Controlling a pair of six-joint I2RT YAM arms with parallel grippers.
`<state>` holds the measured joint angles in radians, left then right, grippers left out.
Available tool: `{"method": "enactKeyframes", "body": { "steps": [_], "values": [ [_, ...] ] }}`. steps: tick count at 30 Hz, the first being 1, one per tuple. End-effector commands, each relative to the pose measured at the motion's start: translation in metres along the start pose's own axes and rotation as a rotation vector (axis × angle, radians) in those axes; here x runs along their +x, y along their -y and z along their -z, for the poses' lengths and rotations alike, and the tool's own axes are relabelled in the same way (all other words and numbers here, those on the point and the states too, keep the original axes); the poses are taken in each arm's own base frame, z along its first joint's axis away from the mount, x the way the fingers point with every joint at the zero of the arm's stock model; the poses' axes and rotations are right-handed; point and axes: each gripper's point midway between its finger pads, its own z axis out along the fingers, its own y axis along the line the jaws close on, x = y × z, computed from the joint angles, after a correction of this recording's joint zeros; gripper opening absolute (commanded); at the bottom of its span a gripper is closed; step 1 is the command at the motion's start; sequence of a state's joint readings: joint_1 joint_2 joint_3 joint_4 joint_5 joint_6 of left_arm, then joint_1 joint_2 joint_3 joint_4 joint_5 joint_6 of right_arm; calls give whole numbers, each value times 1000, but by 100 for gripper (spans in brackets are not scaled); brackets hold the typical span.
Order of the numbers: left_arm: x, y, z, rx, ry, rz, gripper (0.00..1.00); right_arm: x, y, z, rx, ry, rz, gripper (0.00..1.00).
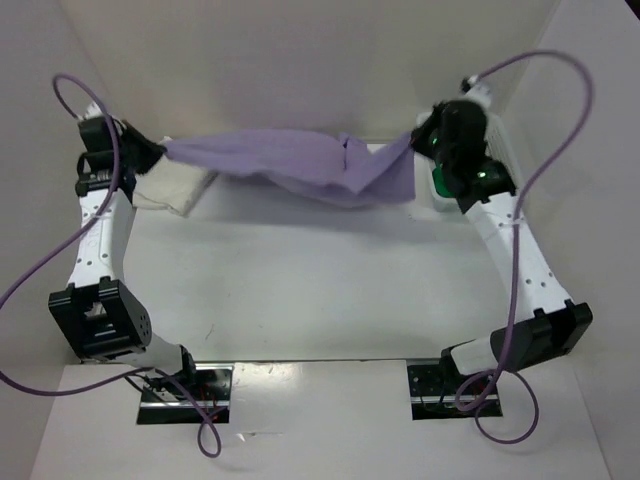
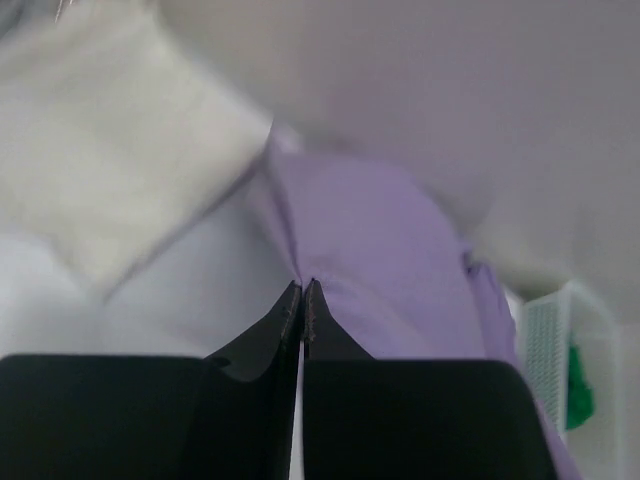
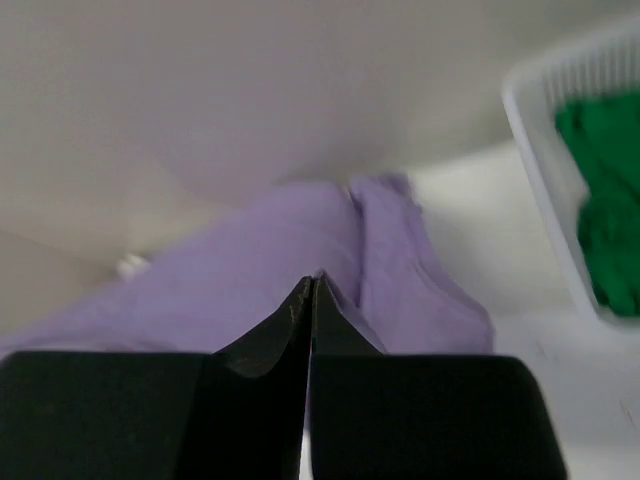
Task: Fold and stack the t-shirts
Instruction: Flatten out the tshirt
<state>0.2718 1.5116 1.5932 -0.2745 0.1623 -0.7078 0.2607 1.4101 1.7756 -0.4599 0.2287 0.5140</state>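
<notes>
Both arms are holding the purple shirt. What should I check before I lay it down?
1. Left gripper shut on the purple shirt: ok.
2. Right gripper shut on the shirt: ok.
3. Shirt spread smooth between the grippers: not ok; it sags and is bunched in a fold right of the middle.
4. White shirt folded and out of the way: ok; it lies at the left, by the left gripper.
5. Green shirt out of the way: ok; it is in the basket.
6. Hanging shirt off the table: cannot tell.
</notes>
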Motion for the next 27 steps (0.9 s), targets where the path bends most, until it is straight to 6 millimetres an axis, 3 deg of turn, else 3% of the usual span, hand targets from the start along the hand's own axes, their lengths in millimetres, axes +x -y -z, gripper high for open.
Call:
{"method": "enactKeyframes", "body": {
  "steps": [1, 2, 3, 4, 7, 8, 9, 11, 12, 17, 20, 23, 24, 27],
  "values": [
    [30, -27, 24, -47, -13, -39, 0, 79, 58, 22, 112, -161, 41, 0],
    [48, -41, 30, -92, -52, -38, 0, 97, 69, 32, 127, -212, 51, 0],
    [54, -49, 44, -123, -48, -46, 0, 136, 92, 43, 174, -297, 43, 0],
    [86, -74, 50, -183, -113, -34, 0, 141, 99, 60, 182, -304, 30, 0],
    [128, -106, 82, -308, -198, -26, 0, 194, 126, 94, 239, -467, -9, 0],
    [157, -125, 95, -364, -281, -14, 0, 200, 122, 108, 212, -503, -36, 0],
    [162, -129, 106, -381, -286, -25, 0, 217, 130, 122, 241, -572, -59, 0],
    [172, -142, 124, -448, -327, -43, 0, 219, 120, 143, 190, -610, -102, 0],
    [176, -146, 133, -470, -339, -44, 0, 227, 126, 157, 214, -656, -108, 0],
    [178, -135, 155, -477, -404, -78, 0, 224, 131, 196, 249, -712, -123, 0],
    [175, -130, 151, -453, -391, -95, 0, 218, 123, 203, 214, -707, -145, 0],
    [178, -128, 140, -427, -396, -89, 0, 240, 129, 194, 240, -768, -145, 0],
    [179, -127, 135, -416, -402, -85, 0, 246, 132, 188, 255, -786, -142, 0],
    [179, -134, 108, -411, -375, -91, 0, 240, 126, 151, 234, -715, -129, 0]
  ]
}}
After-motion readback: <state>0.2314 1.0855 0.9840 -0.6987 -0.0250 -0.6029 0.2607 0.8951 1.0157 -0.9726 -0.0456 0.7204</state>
